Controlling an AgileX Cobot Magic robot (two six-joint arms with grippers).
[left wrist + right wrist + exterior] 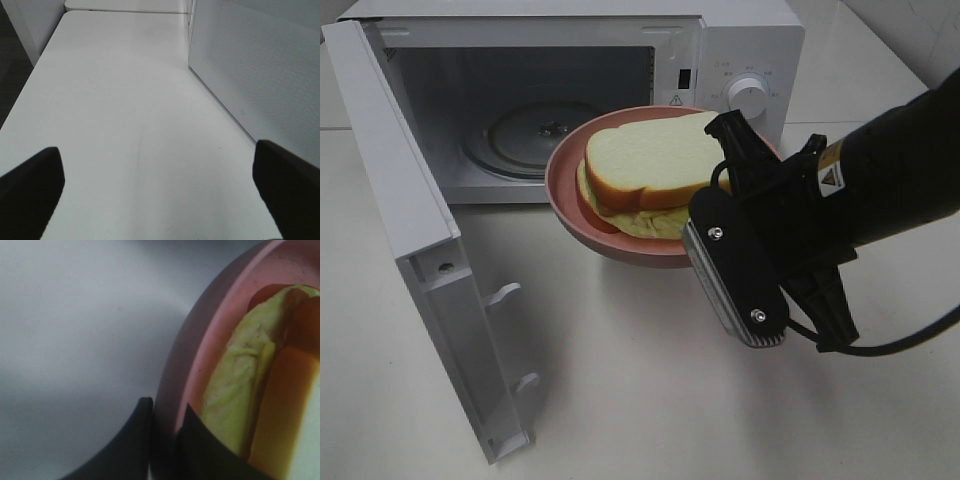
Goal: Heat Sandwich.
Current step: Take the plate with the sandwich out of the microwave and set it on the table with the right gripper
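One yellow warning triangle label [831, 180] shows on the right arm [890, 170]; any writing seems unreadable.

Right gripper [165, 437]: jaws pinched on rim of pink plate [570, 205], arm reaching in from microwave's [740, 60] front right. Left gripper [160, 192]: jaws spread wide, nothing between, beside microwave wall.

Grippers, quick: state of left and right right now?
Left gripper: open, holding nothing, over the bare table.
Right gripper: shut on the rim of the pink plate, which carries the sandwich.
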